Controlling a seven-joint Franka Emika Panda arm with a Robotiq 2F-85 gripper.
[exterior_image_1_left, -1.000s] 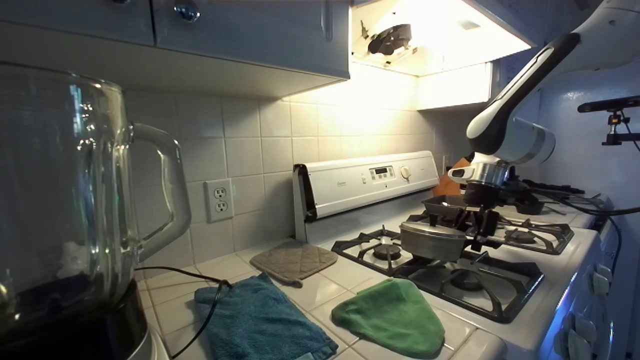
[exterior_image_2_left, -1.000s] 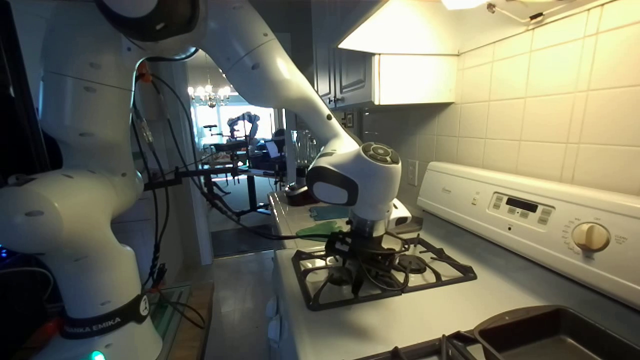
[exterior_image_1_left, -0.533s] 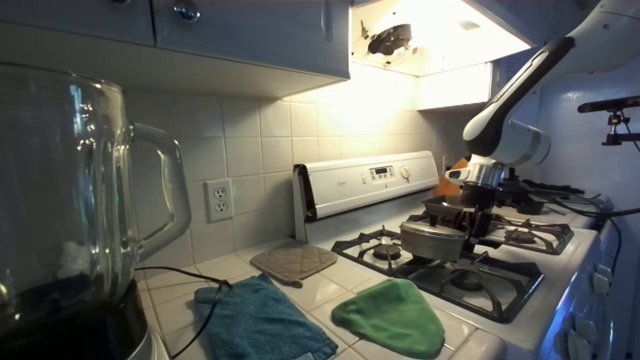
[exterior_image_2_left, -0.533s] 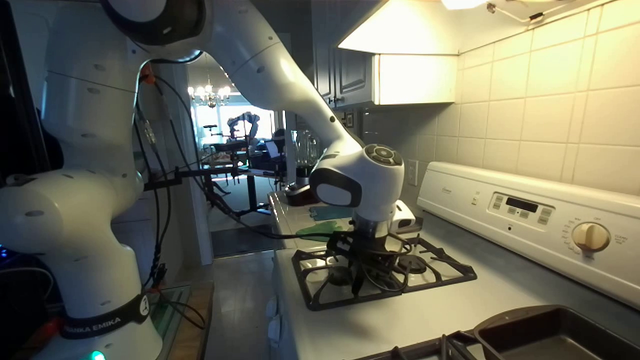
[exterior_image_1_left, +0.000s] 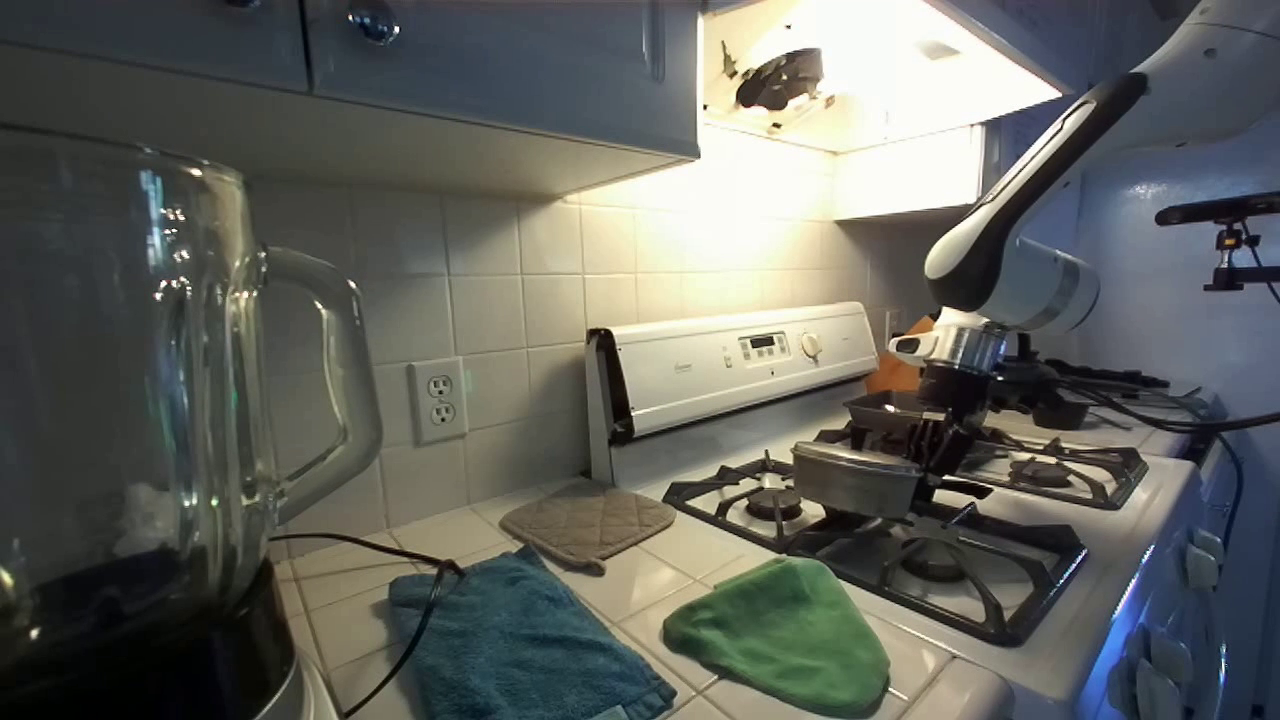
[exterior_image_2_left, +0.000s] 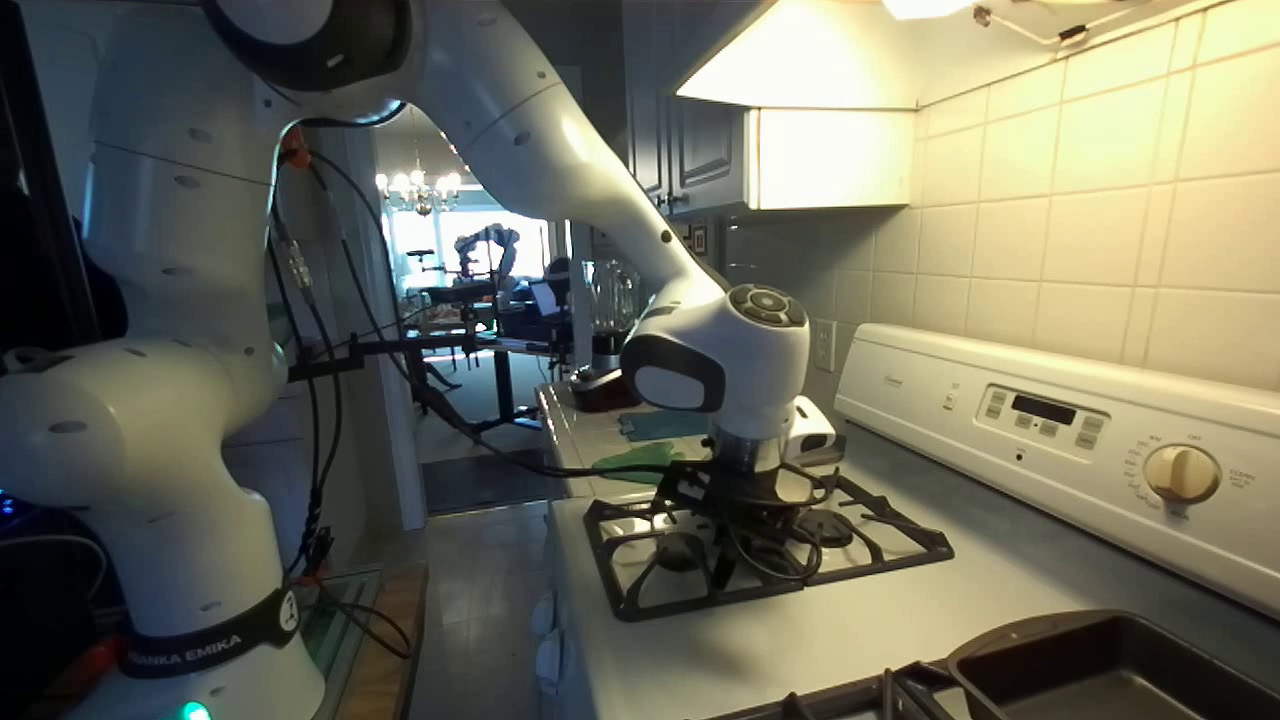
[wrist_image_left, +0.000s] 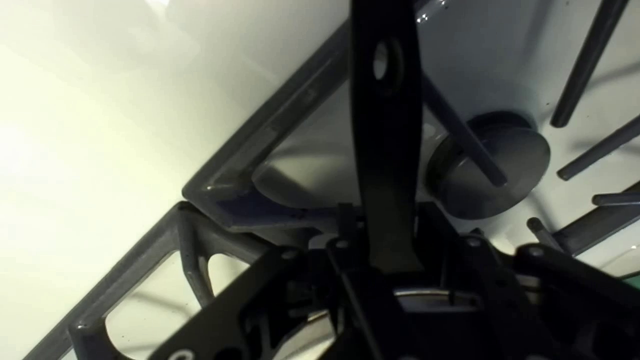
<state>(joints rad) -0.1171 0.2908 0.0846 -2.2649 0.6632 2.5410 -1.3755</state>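
In the wrist view a long black handle (wrist_image_left: 386, 125) with a hole near its end runs up between the fingers of my gripper (wrist_image_left: 385, 220). Both fingers lie close against its sides, near where it meets the pot. The handle belongs to a metal lidded pot (exterior_image_1_left: 855, 482), which sits on the front stove grate (exterior_image_1_left: 1000, 590) in an exterior view. There my gripper (exterior_image_1_left: 935, 468) points down at the pot's side, and the handle end (exterior_image_1_left: 968, 488) sticks out past it. The pot's rim (wrist_image_left: 435, 294) shows partly under the gripper's links. In an exterior view the arm hides the pot.
A burner cap (wrist_image_left: 495, 170) lies beside the handle. A green cloth (exterior_image_1_left: 785, 635), blue towel (exterior_image_1_left: 530, 640), quilted potholder (exterior_image_1_left: 588, 522) and glass blender (exterior_image_1_left: 130, 380) stand on the counter. A dark baking pan (exterior_image_2_left: 1120, 670) rests on another grate. The stove's control panel (exterior_image_1_left: 735, 365) rises behind.
The gripper has moved slightly toward the pot and its fingers have come together around the handle. The pot has shifted and turned a little toward the counter side.
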